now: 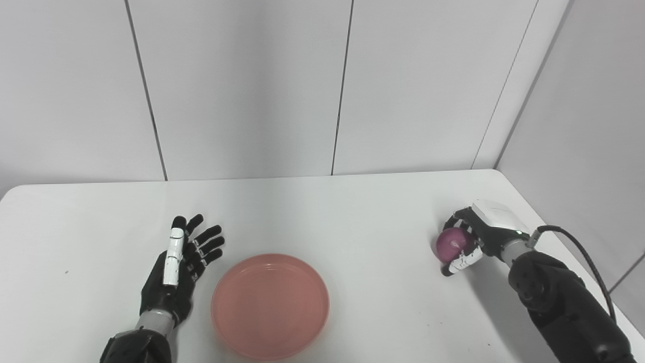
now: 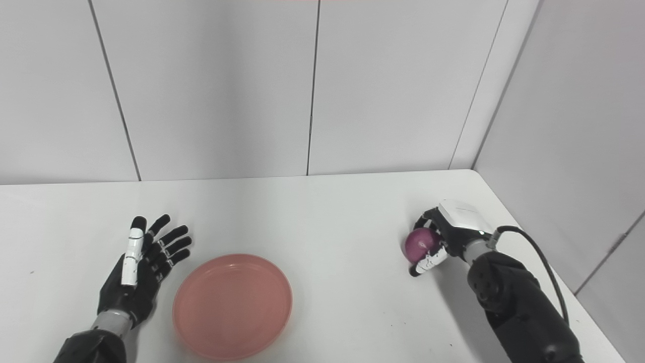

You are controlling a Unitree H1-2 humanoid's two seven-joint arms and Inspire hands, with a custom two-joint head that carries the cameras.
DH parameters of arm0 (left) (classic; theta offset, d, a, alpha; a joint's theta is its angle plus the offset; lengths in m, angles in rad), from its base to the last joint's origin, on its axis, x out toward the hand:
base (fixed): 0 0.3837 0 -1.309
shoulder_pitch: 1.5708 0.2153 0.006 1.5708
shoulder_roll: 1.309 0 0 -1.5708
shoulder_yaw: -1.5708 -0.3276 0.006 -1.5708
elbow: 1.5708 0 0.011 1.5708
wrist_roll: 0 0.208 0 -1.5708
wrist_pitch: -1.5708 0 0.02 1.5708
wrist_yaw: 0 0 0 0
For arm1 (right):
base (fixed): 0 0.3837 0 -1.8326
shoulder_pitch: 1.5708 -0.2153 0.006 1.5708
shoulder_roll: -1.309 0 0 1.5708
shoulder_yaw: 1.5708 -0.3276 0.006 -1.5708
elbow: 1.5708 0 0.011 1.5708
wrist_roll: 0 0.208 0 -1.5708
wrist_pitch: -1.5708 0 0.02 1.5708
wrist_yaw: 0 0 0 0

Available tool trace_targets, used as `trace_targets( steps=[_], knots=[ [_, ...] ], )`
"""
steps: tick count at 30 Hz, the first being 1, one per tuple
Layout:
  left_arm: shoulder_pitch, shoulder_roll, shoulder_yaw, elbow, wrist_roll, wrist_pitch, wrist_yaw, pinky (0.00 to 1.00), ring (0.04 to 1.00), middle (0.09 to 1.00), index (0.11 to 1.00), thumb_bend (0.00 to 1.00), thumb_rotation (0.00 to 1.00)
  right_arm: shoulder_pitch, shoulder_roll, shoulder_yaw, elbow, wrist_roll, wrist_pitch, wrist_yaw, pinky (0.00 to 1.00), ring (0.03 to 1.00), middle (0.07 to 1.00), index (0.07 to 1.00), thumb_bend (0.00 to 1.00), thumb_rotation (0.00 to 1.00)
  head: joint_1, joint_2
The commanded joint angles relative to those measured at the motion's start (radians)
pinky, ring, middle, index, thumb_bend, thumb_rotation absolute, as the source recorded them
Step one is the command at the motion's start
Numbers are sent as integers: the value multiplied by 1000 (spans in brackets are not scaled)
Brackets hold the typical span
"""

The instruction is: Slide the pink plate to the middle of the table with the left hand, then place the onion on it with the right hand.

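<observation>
The pink plate [image 1: 270, 305] lies flat near the front edge of the white table [image 1: 322, 212], a little left of centre. Just left of the plate's rim, my left hand [image 1: 180, 264] is open with its fingers spread, apart from the plate and holding nothing. Over at the right side of the table, my right hand [image 1: 471, 237] is shut on the purple onion [image 1: 452, 243], fingers and thumb curled around it. Whether the onion rests on the table or is slightly raised I cannot tell.
Grey wall panels [image 1: 332, 85] rise behind the table and along its right side. A black cable [image 1: 587, 257] loops from my right wrist. The table's right edge [image 1: 534, 212] runs close to my right arm.
</observation>
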Motion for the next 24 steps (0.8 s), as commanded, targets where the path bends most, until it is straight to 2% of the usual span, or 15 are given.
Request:
trace_targets(
  steps=[1,3,4,7,15,19,24],
  knots=[
    [27,-8,-10,17,7,64,12,821,790,792,891,653,926,-4,-30,8,14,-7,-17,-5,276,350,448,619,745,170,3,1],
    [27,-7,-11,16,6,67,12,823,795,798,896,651,928,-4,-30,9,19,-2,-21,-9,283,353,447,606,745,172,4,2],
    [27,-7,-12,16,5,68,11,821,799,802,897,648,928,-3,-29,8,21,1,-23,-11,263,329,421,539,612,158,4,2],
    [26,-6,-12,23,5,61,9,819,797,798,891,647,927,0,-31,11,25,4,-34,-22,250,314,403,496,527,150,4,2],
    [19,3,-19,29,4,65,2,818,799,803,897,655,930,8,-29,-3,7,38,-35,-35,183,243,342,488,514,133,4,2],
    [18,1,-18,28,-6,70,-1,828,811,816,902,647,930,6,-38,-8,-26,63,-52,-27,174,235,342,487,513,134,10,6],
    [20,-4,-24,21,2,76,9,817,803,809,893,641,929,-14,-51,-5,-148,66,4,65,183,240,340,489,515,130,26,12]
  ],
)
